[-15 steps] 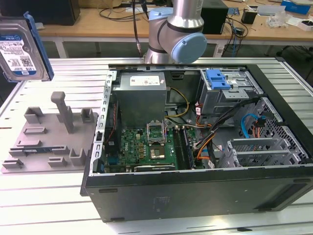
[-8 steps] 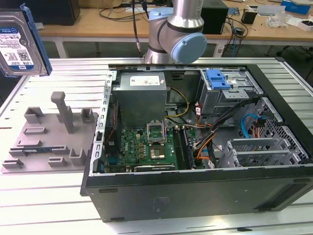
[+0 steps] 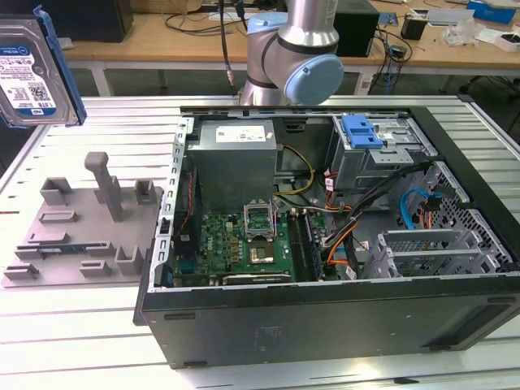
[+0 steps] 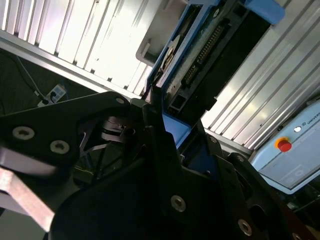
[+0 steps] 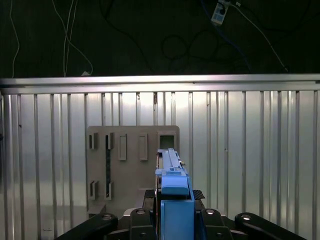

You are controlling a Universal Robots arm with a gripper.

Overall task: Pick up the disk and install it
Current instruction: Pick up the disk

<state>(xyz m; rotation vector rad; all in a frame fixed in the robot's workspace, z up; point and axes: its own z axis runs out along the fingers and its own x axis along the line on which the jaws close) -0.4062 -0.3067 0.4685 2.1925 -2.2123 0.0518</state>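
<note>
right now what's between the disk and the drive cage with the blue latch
In the exterior view, between the disk and the drive cage lie bare table slats, the case's side wall and the grey power supply.

Silver arm (image 3: pixel 313 20), blue joint cap (image 3: pixel 315 81), black hand (image 5: pixel 175 212).

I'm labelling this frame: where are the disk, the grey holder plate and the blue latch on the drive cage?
disk (image 3: pixel 24 75): exterior view, on its white-and-blue label.
grey holder plate (image 3: pixel 81 232): exterior view, on its flat base.
blue latch (image 3: pixel 362 132): exterior view, on its top face.
</note>
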